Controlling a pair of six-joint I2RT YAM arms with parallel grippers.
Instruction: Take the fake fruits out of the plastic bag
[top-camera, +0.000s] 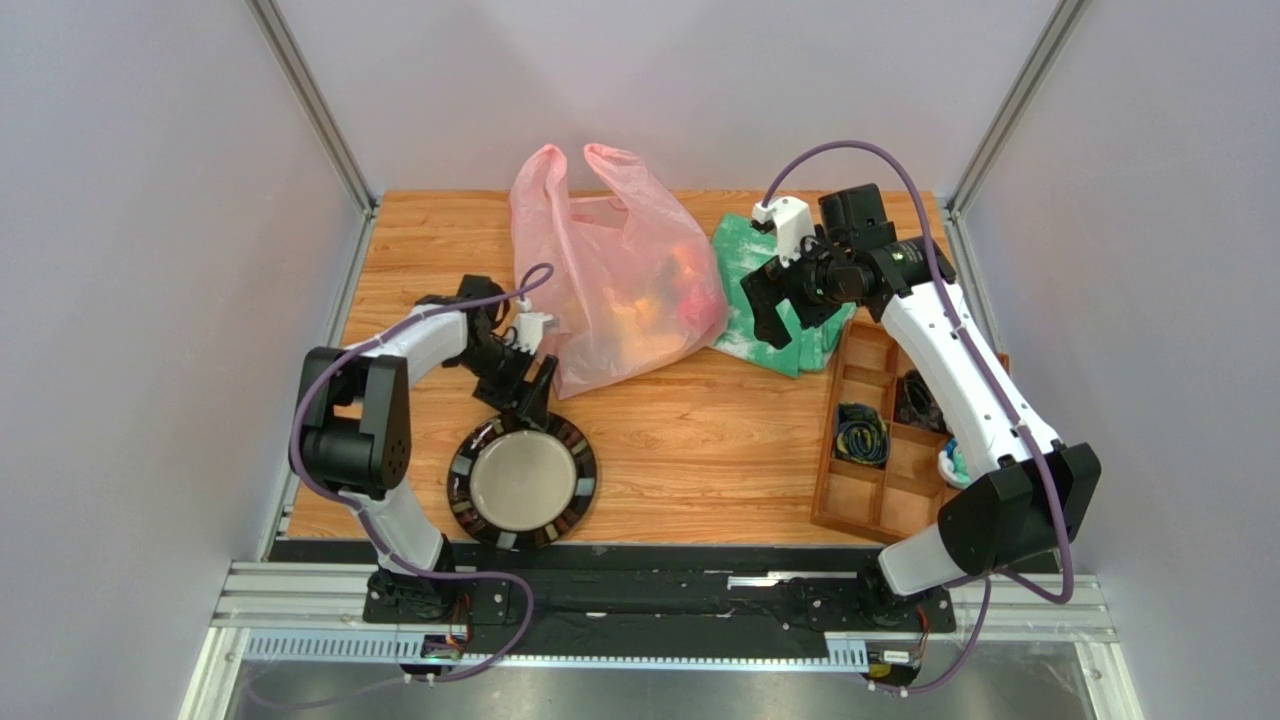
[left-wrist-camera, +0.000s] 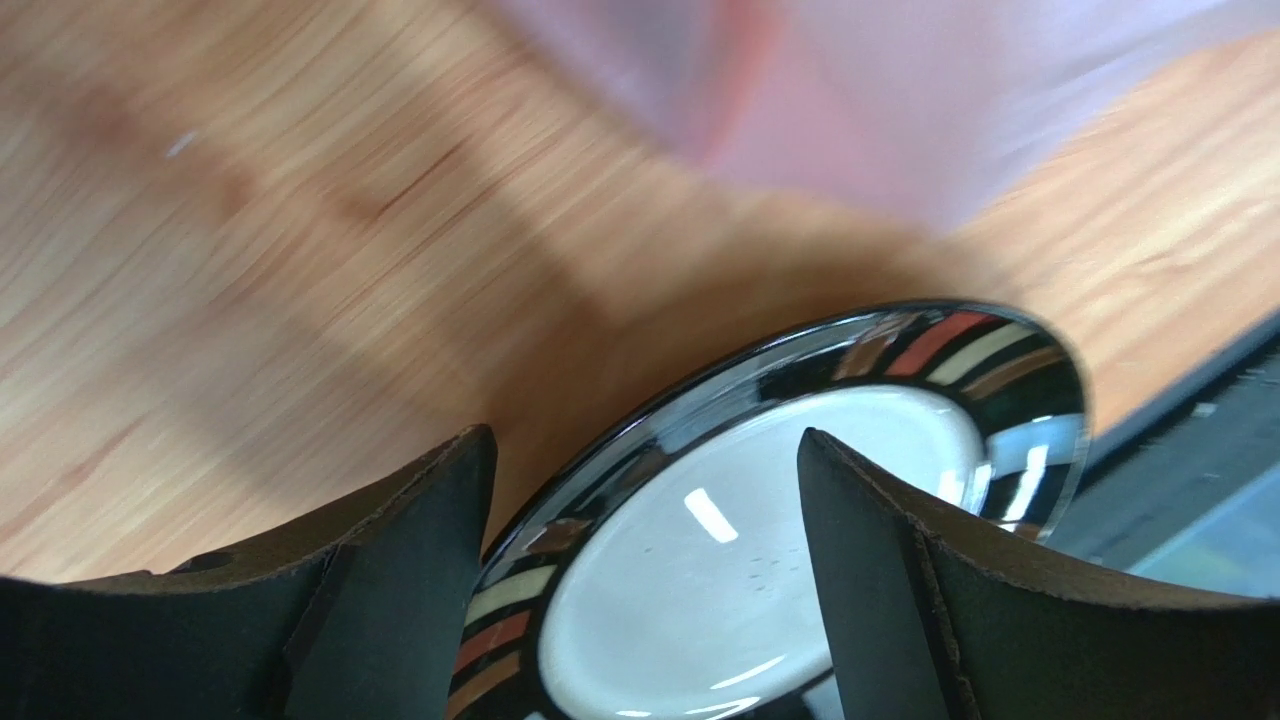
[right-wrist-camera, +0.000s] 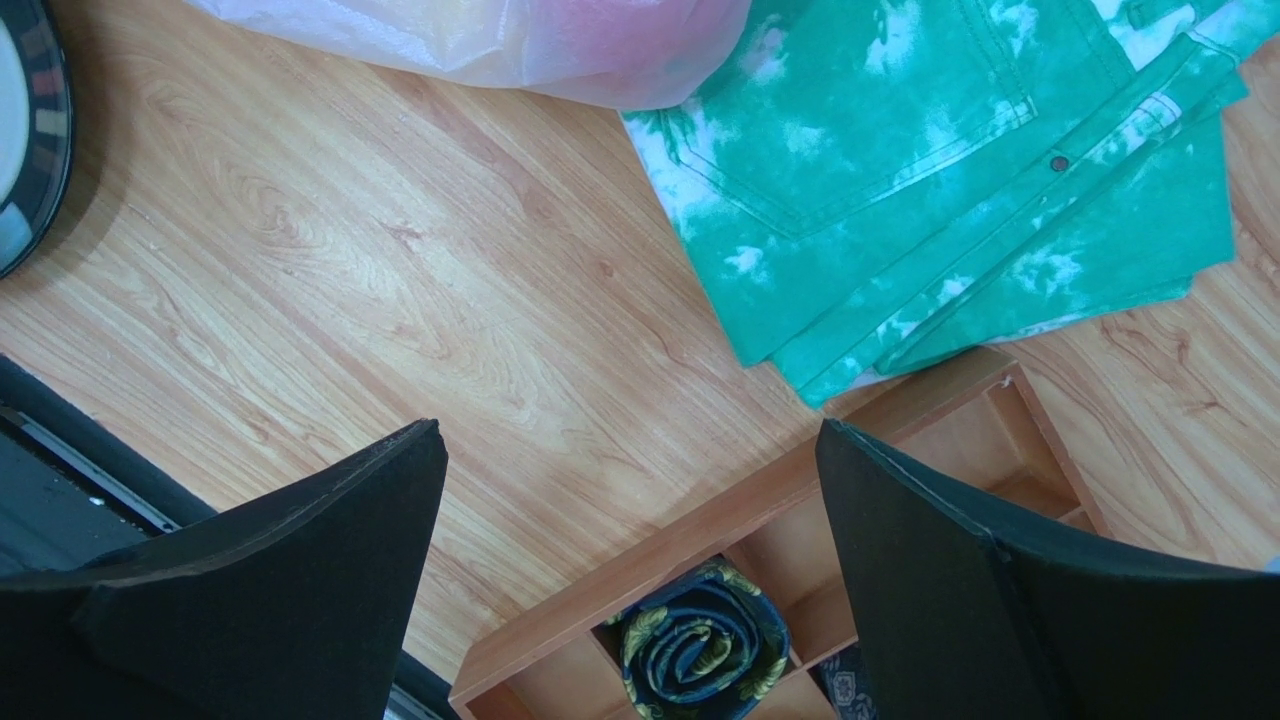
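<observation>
The pink plastic bag (top-camera: 624, 278) lies at the back middle of the table, handles up, with yellow and red fake fruits (top-camera: 672, 305) showing faintly through it. Its edge is a pink blur in the left wrist view (left-wrist-camera: 917, 105) and at the top of the right wrist view (right-wrist-camera: 511, 38). My left gripper (top-camera: 522, 368) is open and empty, just off the bag's near left corner and above the plate. My right gripper (top-camera: 769, 308) is open and empty, raised over the green cloth to the right of the bag.
A black-rimmed striped plate (top-camera: 523, 480) sits near the front left, also below the left fingers (left-wrist-camera: 781, 540). A folded green-and-white cloth (top-camera: 766, 293) lies beside the bag (right-wrist-camera: 962, 165). A wooden divided tray (top-camera: 887, 435) with rolled items stands at the right (right-wrist-camera: 706, 645).
</observation>
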